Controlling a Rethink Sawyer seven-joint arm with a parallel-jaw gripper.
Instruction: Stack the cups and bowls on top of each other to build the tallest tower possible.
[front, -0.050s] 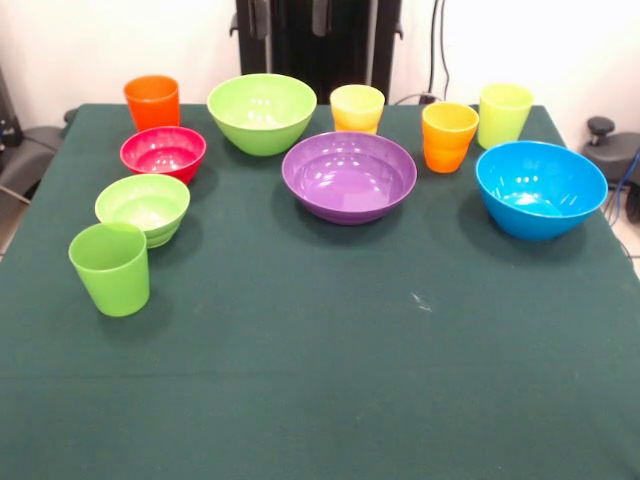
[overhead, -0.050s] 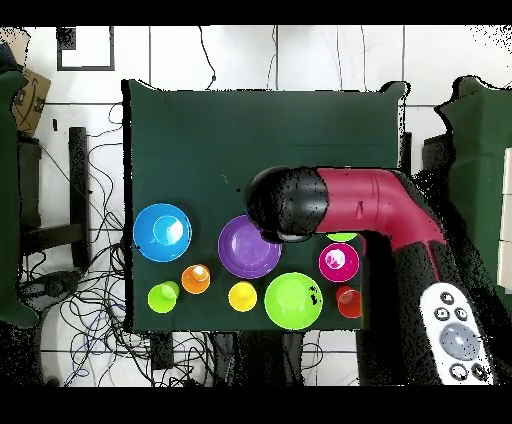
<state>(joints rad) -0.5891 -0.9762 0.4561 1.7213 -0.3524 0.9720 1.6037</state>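
Nothing stacked yet. Cups and bowls stand apart along the far half of the table (front, -0.050s: 320, 400); purple bowl (front, -0.050s: 349, 176) sits mid-table. All look light, stiff, glossy, likely slippery, so I'd pinch at a rim. My arm (overhead, -0.050s: 350, 205) hangs overhead; gripper state: cannot tell.

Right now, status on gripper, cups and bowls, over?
Gripper hidden under the arm; state unknown. No tower yet: purple bowl, blue bowl, green cup and the rest stand separate. Arm hangs over the small lime bowl.
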